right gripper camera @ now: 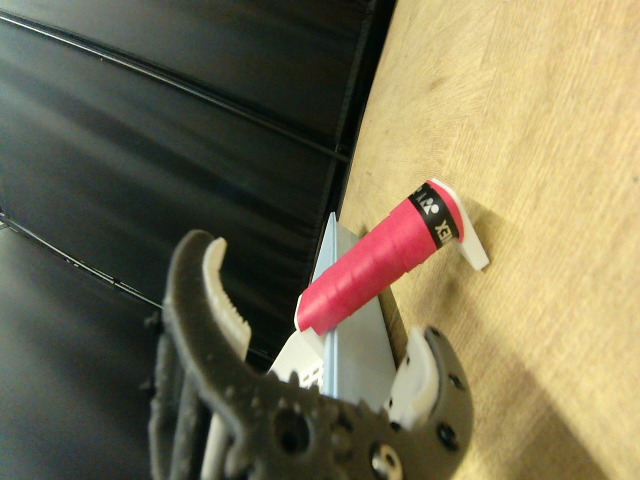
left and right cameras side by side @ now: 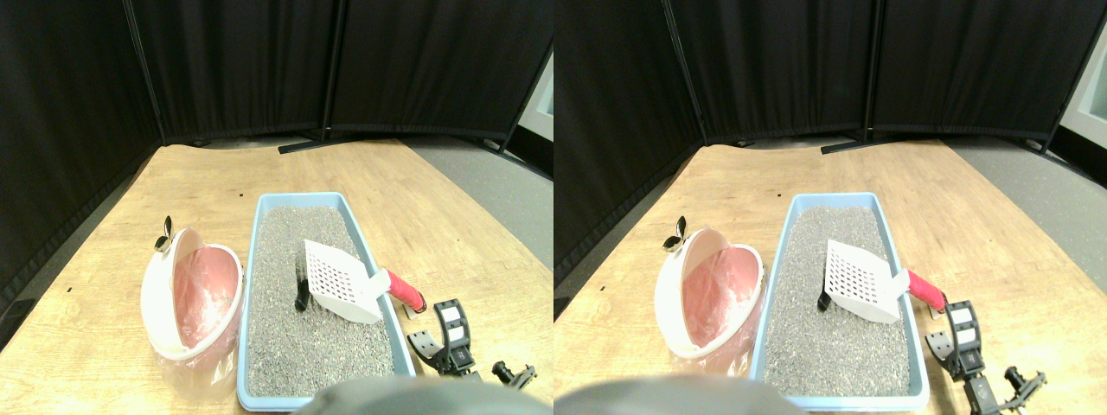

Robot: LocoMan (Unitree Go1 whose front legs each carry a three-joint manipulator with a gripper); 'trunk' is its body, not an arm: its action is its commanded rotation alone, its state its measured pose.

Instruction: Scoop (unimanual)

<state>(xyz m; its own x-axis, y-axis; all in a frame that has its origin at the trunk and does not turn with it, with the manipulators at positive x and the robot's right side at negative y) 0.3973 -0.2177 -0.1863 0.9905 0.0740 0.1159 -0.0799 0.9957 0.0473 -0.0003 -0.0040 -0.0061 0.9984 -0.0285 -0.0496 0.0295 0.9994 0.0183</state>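
Your right claw (left and right cameras side by side: 439,335): jaws spread, empty, just short of the red wrapped handle (left and right cameras side by side: 405,290). White slotted plastic scoop (left and right cameras side by side: 342,281): leaning in the pale blue litter tray (left and right cameras side by side: 252,259), handle overhanging its rim.

Light blue tray (left and right cameras side by side: 256,259) full of speckled grey litter (left and right cameras side by side: 298,285). White scoop (left and right cameras side by side: 342,281) dotted with little holes, handle (right gripper camera: 375,268) wrapped in hot pink with a black band. White bin (left and right cameras side by side: 160,303) lined in pink plastic. Pale wood-grain surface (left and right cameras side by side: 415,199), black curtains (left and right cameras side by side: 259,60) behind.
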